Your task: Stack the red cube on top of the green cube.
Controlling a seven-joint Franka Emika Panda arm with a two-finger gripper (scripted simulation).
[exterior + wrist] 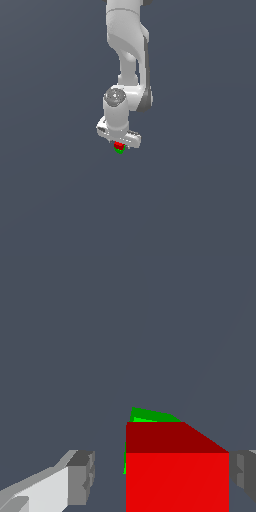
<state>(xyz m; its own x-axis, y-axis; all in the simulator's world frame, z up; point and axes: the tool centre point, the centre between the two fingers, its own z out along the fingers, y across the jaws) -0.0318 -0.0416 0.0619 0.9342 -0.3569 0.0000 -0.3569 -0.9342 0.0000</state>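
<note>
In the wrist view the red cube fills the near ground, with the two fingers of the gripper standing to either side of it. One finger sits clear of the cube with a strip of floor showing between them. The other finger, at the cube's opposite side, lies right at its edge, and whether it touches cannot be told. So the jaws stand a little wider than the cube, and there is no firm grip to be seen.

Just beyond the red cube, a sliver of the green cube peeks out past its far edge and down one side. The red one covers nearly all of it, as it would resting on top.

In the exterior view the two cubes lie on the plain grey floor near the middle of the scene, red cube directly over green cube. The gripper hangs right down upon them, pointing at the floor, beneath the white arm that rises to the far side
</note>
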